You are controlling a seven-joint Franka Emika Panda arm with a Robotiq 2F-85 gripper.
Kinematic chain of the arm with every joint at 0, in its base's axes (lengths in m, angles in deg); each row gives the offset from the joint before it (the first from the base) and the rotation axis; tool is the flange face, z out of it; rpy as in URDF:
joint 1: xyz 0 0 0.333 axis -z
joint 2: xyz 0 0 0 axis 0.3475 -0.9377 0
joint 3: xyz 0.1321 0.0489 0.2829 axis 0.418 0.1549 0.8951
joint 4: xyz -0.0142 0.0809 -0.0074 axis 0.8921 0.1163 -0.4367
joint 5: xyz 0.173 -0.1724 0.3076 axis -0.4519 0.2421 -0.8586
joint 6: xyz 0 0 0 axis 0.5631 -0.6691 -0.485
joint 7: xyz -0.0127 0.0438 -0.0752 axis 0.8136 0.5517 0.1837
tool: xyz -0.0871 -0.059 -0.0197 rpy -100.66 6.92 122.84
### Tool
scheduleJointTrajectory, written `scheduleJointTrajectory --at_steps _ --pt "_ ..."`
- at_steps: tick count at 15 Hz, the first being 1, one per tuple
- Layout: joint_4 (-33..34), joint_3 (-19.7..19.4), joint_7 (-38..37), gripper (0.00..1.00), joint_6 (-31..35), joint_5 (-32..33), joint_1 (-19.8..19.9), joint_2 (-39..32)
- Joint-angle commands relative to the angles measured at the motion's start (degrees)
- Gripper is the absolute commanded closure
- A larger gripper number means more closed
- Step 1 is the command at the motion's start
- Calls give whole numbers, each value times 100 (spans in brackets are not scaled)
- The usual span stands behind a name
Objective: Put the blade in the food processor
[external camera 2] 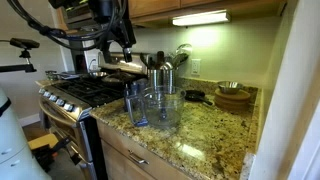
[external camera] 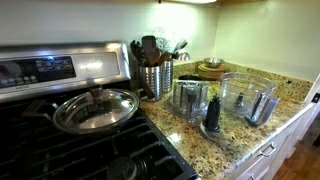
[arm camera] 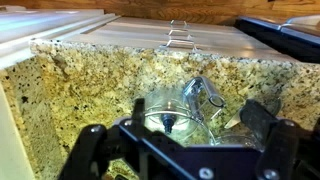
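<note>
Wrist view: the gripper (arm camera: 180, 155) hangs wide open, empty, well apart from the food processor (arm camera: 190, 105). In an exterior view the blade (external camera: 212, 117) stands on the counter (external camera: 245, 135) just beside it. Likely the reaching stage; next, descend onto the blade.

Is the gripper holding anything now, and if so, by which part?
Nothing is held. The gripper is open and empty; the blade stands free on the counter.
</note>
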Motion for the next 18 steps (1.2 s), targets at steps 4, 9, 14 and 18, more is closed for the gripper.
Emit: scheduleJointTrajectory --at_steps 4,9,14,18 --pt "50 6 -20 0 -11 19 -73 -56" --pt "216 238 -54 0 29 -70 -345 -349" --pt "492 543 -139 0 279 -291 -752 -1057" --pt "684 699 -171 0 944 -470 -990 -1950"
